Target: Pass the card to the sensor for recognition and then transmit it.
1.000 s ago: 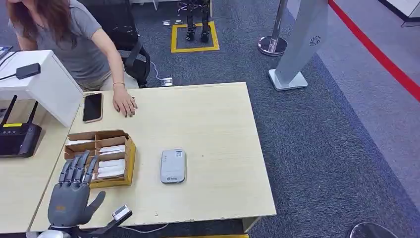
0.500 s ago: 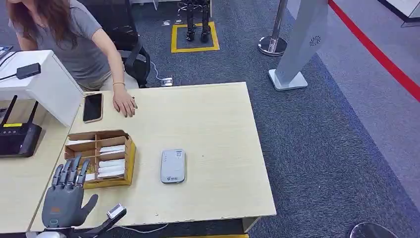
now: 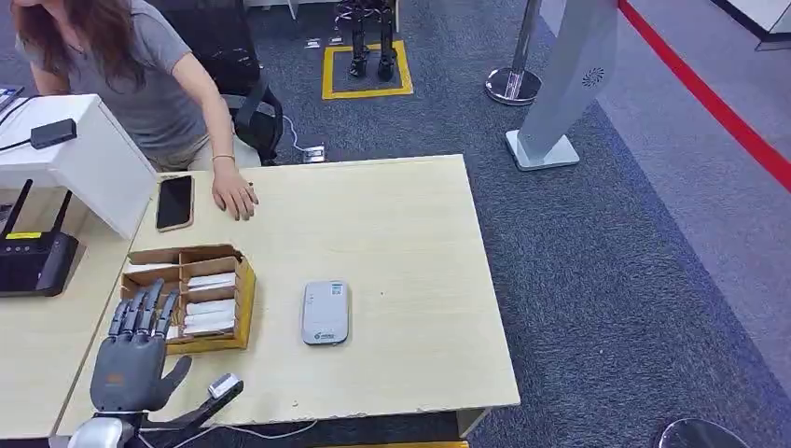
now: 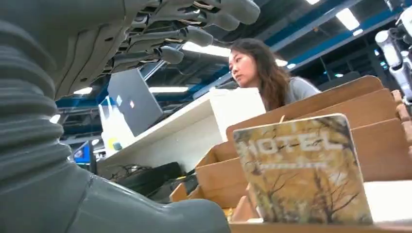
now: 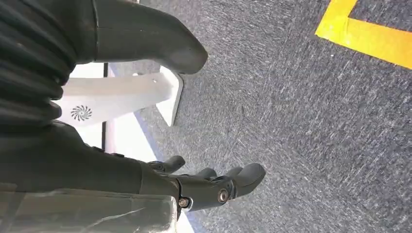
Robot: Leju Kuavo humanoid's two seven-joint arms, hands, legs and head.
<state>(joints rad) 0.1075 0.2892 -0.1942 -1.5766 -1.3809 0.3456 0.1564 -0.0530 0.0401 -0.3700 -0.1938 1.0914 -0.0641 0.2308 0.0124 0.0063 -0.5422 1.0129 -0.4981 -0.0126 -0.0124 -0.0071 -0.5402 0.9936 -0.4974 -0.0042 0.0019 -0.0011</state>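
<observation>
Hovering left hand point(image 3: 131, 359) just short of cards point(image 3: 210, 315).

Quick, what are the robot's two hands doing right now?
Left hand: open, holding nothing, by the card box.
Right hand: holding nothing; fingers apart, open.

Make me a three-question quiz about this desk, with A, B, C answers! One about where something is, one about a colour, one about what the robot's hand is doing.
1. Where is the grey card reader?
A. inside the box
B. on the table, beside the box on its right in the head view
C. on the floor

2. What colour is the phone by the person's hand?
A. black
B. red
C. white

3. What is the robot's left hand doing?
A. holding a card
B. pressing the card reader
C. open, holding nothing, fingers over the cardboard box

Answers: 1 B, it lies flat on the tabletop. 2 A, its screen is dark. 3 C, the fingers are spread with nothing in them.
</observation>
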